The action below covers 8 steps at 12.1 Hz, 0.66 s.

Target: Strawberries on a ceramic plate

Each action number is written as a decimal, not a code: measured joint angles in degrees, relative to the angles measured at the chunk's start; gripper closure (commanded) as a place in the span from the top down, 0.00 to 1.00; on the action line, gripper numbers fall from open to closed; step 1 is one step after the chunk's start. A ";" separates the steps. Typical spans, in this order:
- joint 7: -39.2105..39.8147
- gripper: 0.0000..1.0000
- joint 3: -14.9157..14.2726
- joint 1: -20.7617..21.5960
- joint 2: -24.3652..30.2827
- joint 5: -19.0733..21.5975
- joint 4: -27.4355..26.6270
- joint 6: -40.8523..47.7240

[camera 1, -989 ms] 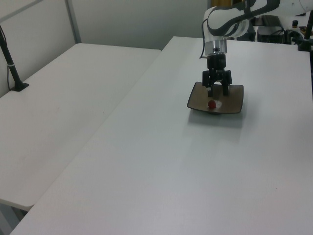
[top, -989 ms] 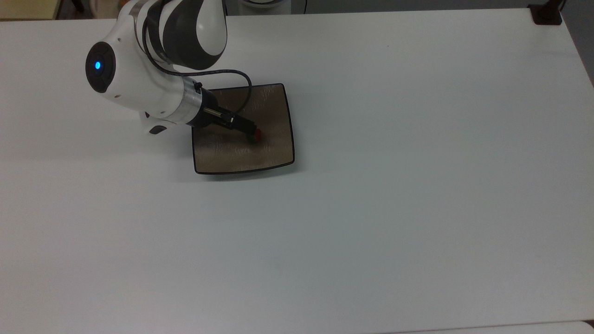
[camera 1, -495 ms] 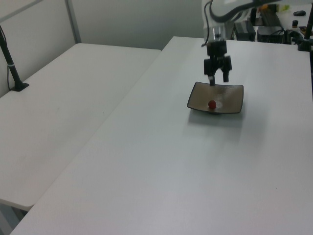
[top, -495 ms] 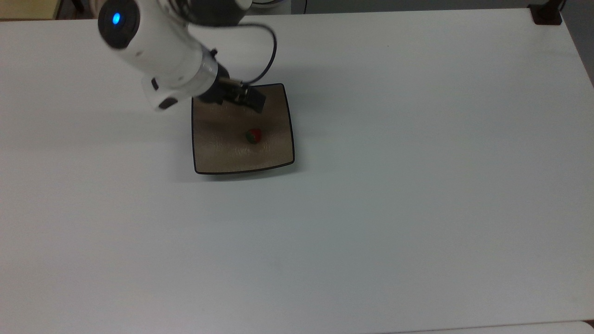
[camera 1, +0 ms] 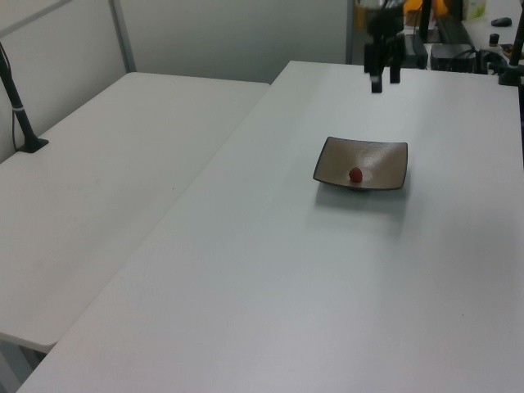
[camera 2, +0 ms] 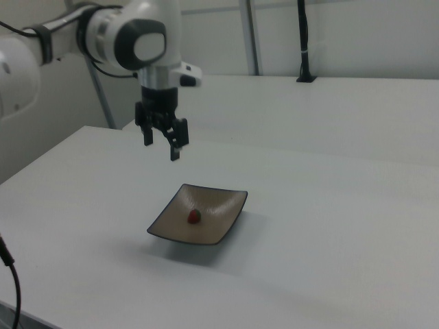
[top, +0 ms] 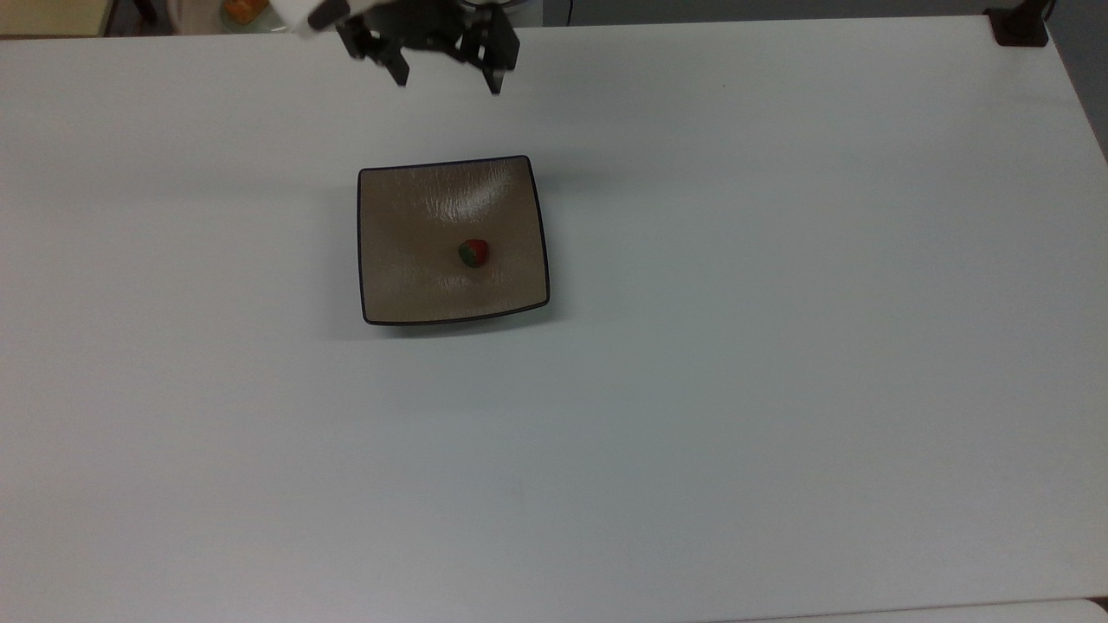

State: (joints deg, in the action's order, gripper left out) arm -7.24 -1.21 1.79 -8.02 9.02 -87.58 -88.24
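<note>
My claw (camera 2: 159, 144) now hangs high above the tabletop (top: 779, 346), fingers spread wide apart and holding nothing, where a second ago it was down low over the ceramic plate (top: 407, 277) with its tips right at the berry. Half a second ago I had already lifted clear of the dish, and since then I have climbed further and drawn back beyond the plate's far edge, toward the top view's upper border. The strawberry (top: 473, 252) has not shifted through any of this: it lies on the plate's tan surface, a little toward the top view's right of the middle, red body with its green cap turned toward the top view's left, touching nothing but the glaze. In the right view the strawberry (camera 2: 195, 216) sits in the hollow of the ceramic plate (camera 2: 223, 229), well inside the black rim, and the left view shows the same, with my claw (camera 1: 383, 75) well apart behind the dish. The plate itself rests where it was. As I judge it, the release is made and the berry has settled without rolling, so the placing is done and only my retreat remains.
</note>
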 measured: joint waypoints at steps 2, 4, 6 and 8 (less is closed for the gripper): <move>0.03 1.00 0.00 0.31 3.69 -0.39 -0.05 0.24; 0.04 1.00 0.00 0.78 6.81 -1.69 -0.52 0.59; 0.06 1.00 0.00 1.65 8.79 -3.02 -1.20 0.64; 0.64 1.00 0.15 2.68 10.17 -3.59 -2.21 0.64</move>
State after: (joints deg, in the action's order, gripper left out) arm -6.60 -1.06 4.47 2.15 5.42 -89.78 -87.60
